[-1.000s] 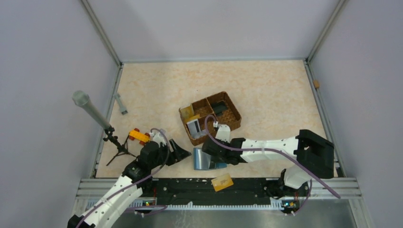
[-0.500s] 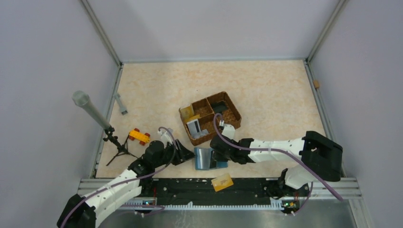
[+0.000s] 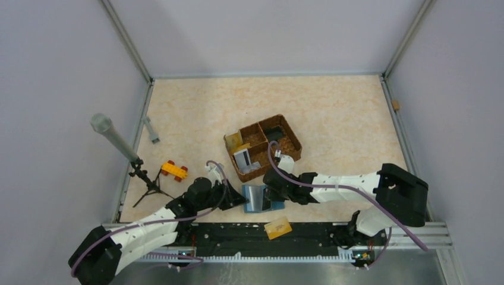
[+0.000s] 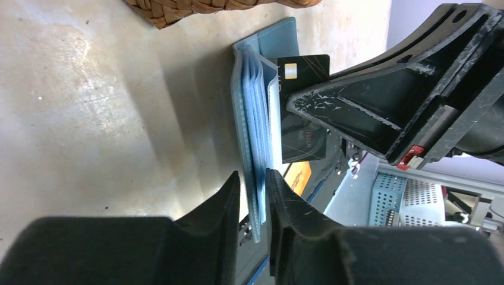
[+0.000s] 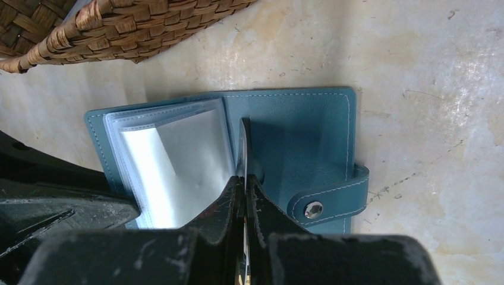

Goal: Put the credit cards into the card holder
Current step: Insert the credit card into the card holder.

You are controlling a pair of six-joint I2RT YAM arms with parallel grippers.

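The card holder (image 5: 297,136) is shown lying open and flat on the table (image 3: 333,119), just in front of the wicker basket (image 3: 291,138). Its teal cover is spread with the strap and stud on one half, and a fan of clear sleeves (image 5: 172,154) is raised from the other. A dark card (image 4: 308,70) bearing a gold chip is held on edge over the fold. Its plane runs along the fold line, and its free edge is directed at the inner cover just beside the sleeves. This card is clamped between the closed fingers of the right gripper (image 5: 243,181), which reaches in from the holder's right. The near end of the sleeve stack lies between the fingers of the left gripper (image 4: 252,178), which comes in from the holder's left with its jaws drawn narrow on either side. Whether the stack is actually pinched cannot be told. The coming move is judged to turn on the card's offset, since the pockets lie on the left-arm side of the card's edge. The right arm, which carries the card, is the nearer one for insertion. Farther out, an orange card (image 3: 277,227) is seen on the front rail (image 3: 321,231), and a white-grey card (image 3: 242,158) stands in the basket.
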